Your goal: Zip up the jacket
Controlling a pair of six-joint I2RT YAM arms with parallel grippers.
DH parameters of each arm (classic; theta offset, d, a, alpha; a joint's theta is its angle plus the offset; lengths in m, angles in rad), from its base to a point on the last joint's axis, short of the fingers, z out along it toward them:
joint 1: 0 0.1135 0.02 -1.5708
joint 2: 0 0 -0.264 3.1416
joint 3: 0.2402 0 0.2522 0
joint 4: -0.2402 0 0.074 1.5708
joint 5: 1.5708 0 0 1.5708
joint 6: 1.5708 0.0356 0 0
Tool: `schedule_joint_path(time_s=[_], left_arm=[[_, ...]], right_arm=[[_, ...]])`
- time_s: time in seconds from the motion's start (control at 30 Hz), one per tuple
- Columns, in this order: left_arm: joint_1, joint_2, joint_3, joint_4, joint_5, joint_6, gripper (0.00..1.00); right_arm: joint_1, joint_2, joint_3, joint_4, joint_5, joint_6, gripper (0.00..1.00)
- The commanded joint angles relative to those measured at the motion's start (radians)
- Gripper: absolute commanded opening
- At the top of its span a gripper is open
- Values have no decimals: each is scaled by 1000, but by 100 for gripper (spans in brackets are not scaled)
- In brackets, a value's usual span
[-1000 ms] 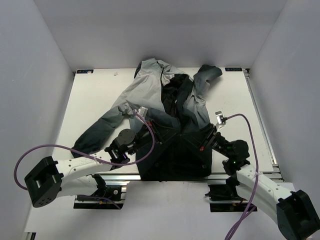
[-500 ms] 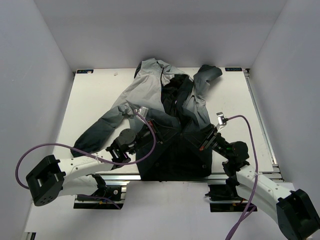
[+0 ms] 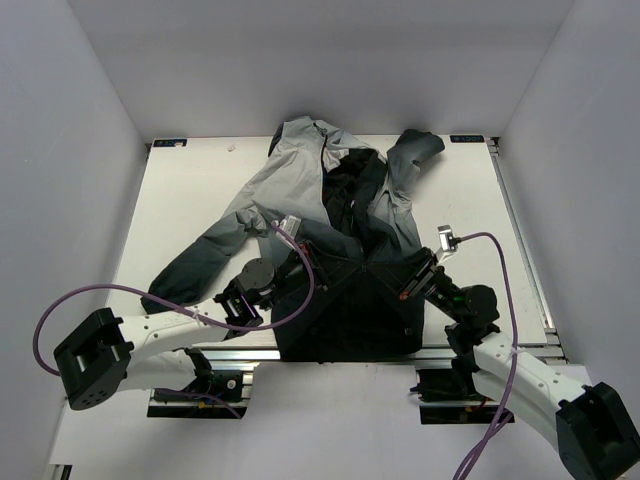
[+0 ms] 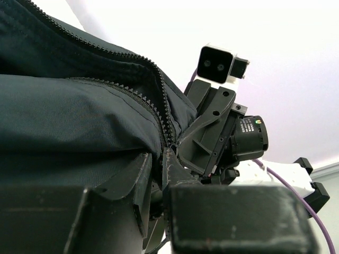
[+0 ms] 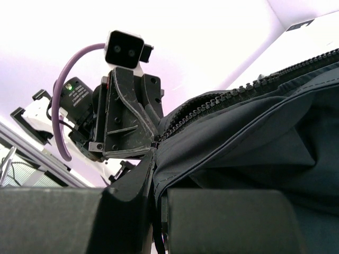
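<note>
The left gripper (image 4: 154, 168) is pinched on the jacket (image 3: 290, 180) at its zipper edge, the matte black fingers nearly meeting around the cloth. The right gripper (image 5: 154, 161) is clamped on the jacket's opposite front edge, directly facing the left one. Both arms reach in high over the jacket's hem, wrists tilted inward.

The jacket lies spread on the white table (image 3: 190, 190), hood away from the arms. The cloth is thin and smooth, light grey at the shoulders and shading to charcoal at the hem. It puckers into soft folds. Coarse dark zipper teeth (image 4: 159, 106) run in two rows that join at the left gripper's fingers.

A glossy purple cable (image 3: 120, 295) loops beside the jacket's sleeve. A small label (image 4: 249, 127) on the right wrist is too small to read.
</note>
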Motion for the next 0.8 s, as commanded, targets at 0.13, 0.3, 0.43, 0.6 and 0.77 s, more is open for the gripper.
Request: schedule_joint_path(time_s=[0.13,0.3,0.43,0.6,0.77], left_arm=[[-24,3,34,-33,87,37,0],[-25,6,83,-196,137,146,0],[-25,-3,112,-364,154,214,0],[-25,10,147,-510,188,290,0],[-25,47,146,-571,309,335,0]], right_arm=[[0,-2,22,57,146,-19,0],[0,-8,51,30,202,-19,0],[0,-30,82,-45,260,-34,0],[-1,-67,96,-106,283,-51,0],[-1,-104,107,-171,288,-79,0]])
